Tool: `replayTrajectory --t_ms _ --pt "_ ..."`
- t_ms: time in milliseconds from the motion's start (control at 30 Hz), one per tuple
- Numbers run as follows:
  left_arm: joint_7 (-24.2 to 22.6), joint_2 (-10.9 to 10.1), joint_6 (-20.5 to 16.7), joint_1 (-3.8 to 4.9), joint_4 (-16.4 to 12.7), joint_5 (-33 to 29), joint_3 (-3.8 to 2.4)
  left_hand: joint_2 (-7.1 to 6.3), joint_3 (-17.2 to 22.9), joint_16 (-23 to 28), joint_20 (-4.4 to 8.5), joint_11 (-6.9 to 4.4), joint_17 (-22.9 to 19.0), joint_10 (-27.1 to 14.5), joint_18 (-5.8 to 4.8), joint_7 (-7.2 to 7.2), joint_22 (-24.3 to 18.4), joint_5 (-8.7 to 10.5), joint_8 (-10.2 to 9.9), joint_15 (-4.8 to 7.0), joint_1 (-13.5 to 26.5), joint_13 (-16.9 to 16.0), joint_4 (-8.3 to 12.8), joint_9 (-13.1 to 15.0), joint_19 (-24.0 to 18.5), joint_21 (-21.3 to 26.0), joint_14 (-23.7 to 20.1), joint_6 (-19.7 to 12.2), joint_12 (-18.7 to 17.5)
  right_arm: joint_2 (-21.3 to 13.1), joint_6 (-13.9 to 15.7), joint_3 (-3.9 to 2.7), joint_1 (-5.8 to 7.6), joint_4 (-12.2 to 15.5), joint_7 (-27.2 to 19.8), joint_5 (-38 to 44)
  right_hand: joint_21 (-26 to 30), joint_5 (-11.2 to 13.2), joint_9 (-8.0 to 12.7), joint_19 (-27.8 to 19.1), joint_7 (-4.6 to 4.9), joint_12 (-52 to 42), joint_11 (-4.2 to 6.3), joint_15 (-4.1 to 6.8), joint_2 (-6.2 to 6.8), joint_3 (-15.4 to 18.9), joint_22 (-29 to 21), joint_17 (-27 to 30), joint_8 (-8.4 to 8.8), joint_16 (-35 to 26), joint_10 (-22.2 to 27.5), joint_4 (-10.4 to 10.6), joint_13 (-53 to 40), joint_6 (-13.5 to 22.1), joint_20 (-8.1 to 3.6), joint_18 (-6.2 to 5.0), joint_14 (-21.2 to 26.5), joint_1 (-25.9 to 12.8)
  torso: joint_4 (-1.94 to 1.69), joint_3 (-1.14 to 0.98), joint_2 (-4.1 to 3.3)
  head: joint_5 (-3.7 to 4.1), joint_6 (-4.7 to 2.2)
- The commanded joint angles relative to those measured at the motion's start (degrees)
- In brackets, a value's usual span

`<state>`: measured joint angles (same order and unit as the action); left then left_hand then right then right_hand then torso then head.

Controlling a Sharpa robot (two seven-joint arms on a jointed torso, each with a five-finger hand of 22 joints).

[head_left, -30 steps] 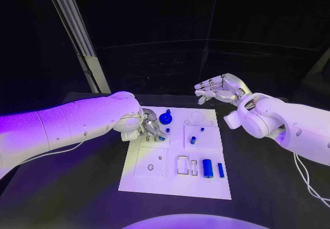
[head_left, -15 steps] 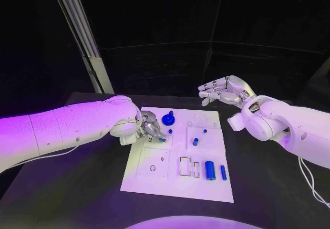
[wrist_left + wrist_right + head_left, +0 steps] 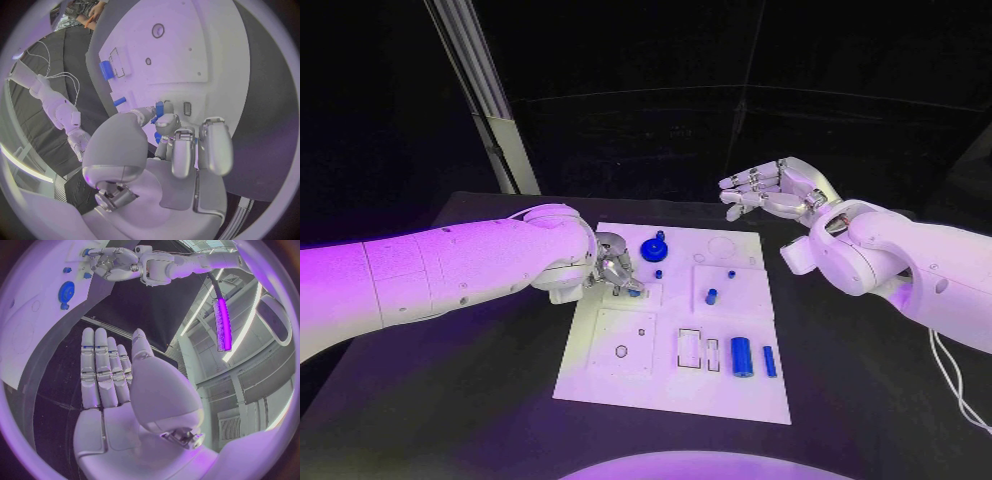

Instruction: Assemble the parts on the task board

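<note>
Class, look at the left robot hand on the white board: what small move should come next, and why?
Probably lower the left robot hand slightly, seating the small blue piece at its fingertips into the white board. The right robot hand hovers open, off the board.

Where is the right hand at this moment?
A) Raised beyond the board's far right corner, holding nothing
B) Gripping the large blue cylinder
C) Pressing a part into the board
A: the right hand hovers with its fingers apart, off the task board, with nothing in it.
</note>
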<state>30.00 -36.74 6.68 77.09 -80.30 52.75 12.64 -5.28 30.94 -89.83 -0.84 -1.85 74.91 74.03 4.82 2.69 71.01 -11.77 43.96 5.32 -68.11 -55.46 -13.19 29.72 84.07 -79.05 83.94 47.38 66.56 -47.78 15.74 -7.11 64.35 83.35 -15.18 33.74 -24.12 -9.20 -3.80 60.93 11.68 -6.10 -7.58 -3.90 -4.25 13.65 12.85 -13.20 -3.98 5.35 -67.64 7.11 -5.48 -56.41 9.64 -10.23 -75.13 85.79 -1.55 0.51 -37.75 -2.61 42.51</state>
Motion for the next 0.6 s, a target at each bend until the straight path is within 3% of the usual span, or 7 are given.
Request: replayTrajectory --t_ms 33,100,233,600 --pt "1.3 0.2 -1.1 0.0 -0.2 4.0 0.05 0.1 9.6 -0.2 -0.05 0.11 15.1 0.4 -1.15 -0.08 0.2 -0.07 0.3 -0.04 0.1 0.2 9.6 0.1 0.6 0.0 6.1 0.0 0.1 0.0 0.4 -0.03 0.1 0.0 -0.8 0.5 0.4 -0.3 0.1 0.1 -0.01 0.3 0.0 -0.16 -0.52 0.0 -0.1 0.1 0.32 -0.2 0.5 -0.4 0.1 0.6 0.36 -0.16 0.1 0.1 0.09 -0.01 -0.03 0.01 0.04" --pt "1.5 0.3 -1.1 -0.03 -0.2 4.2 0.08 0.04 9.7 -0.2 -0.04 0.08 15.1 0.5 -1.17 -0.11 0.3 -0.31 0.3 -0.02 0.3 0.3 9.7 0.1 0.7 -0.1 6.1 0.2 0.0 0.0 0.4 -0.03 0.1 0.0 -0.9 0.6 0.4 -0.3 0.1 0.1 -0.01 0.3 0.0 -0.16 -0.52 0.0 -0.1 0.1 0.32 -0.2 0.5 -0.4 0.1 0.6 0.36 -0.16 0.1 0.1 0.1 0.0 -0.02 0.04 0.14" --pt "1.6 0.4 -0.6 -0.09 -0.1 4.4 0.12 -0.43 10.4 -0.2 0.04 -0.03 15.1 0.8 -1.24 -0.2 0.7 -3.55 0.5 0.07 1.3 0.7 10.3 0.2 0.8 -0.3 6.1 0.6 -0.3 0.1 0.4 -0.03 0.1 0.0 -0.9 0.6 0.4 -0.3 0.1 0.1 0.0 0.3 -0.02 -0.17 -0.53 0.0 -0.1 0.1 0.32 -0.2 0.6 -0.4 0.1 0.6 0.37 -0.15 0.2 0.1 0.06 -0.03 -0.01 0.07 0.17" --pt "2.4 0.6 1.0 -0.15 0.3 4.5 0.14 -0.5 10.6 -0.2 0.07 -0.08 15.1 0.8 -1.26 -0.27 0.8 -4.17 0.6 0.1 1.6 1.0 10.4 0.3 0.9 -0.4 6.1 0.8 -0.5 0.2 0.3 -0.03 0.1 0.0 -0.9 0.7 0.4 -0.3 0.1 0.1 0.0 0.3 -0.02 -0.17 -0.53 0.0 -0.1 0.1 0.32 -0.2 0.6 -0.4 0.1 0.6 0.37 -0.15 0.2 0.1 0.04 -0.02 0.01 0.09 0.47"
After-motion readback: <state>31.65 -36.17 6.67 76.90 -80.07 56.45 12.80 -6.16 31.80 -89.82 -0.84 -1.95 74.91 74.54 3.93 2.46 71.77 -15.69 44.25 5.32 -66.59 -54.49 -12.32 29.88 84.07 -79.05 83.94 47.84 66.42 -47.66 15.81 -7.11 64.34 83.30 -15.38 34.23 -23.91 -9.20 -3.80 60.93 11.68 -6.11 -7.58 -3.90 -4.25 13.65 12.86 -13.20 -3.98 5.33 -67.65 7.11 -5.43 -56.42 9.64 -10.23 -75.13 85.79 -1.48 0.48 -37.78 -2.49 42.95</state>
